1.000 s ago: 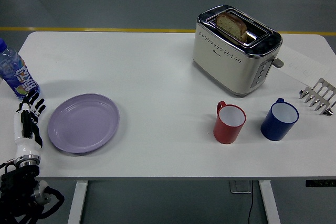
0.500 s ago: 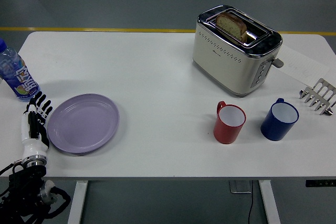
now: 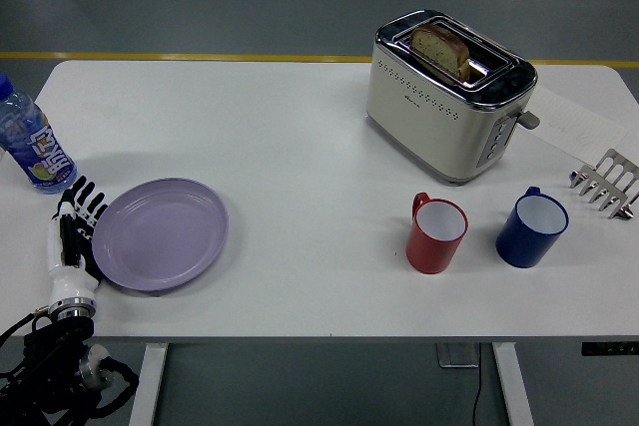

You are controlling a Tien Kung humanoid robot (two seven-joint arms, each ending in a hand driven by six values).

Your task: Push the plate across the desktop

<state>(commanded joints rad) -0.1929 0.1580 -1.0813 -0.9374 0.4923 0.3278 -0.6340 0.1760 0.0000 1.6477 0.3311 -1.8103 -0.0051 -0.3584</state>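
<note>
A lavender plate (image 3: 160,234) lies flat on the white table (image 3: 300,147) at the front left. My left hand (image 3: 76,226) stands on edge right against the plate's left rim, fingers straight and pointing away from me, holding nothing. Its black arm (image 3: 60,366) rises from the bottom left corner. The right arm is out of the picture.
A blue-capped water bottle (image 3: 28,142) stands just behind my left hand. A red mug (image 3: 436,234) and a blue mug (image 3: 531,227) sit at the front right. Behind them stands a chrome toaster (image 3: 447,95) holding bread, with a metal rack (image 3: 607,183) at the right edge.
My left hand has slid right and a little forward until it meets the plate's left rim. The plate has shifted only very slightly to the right.
</note>
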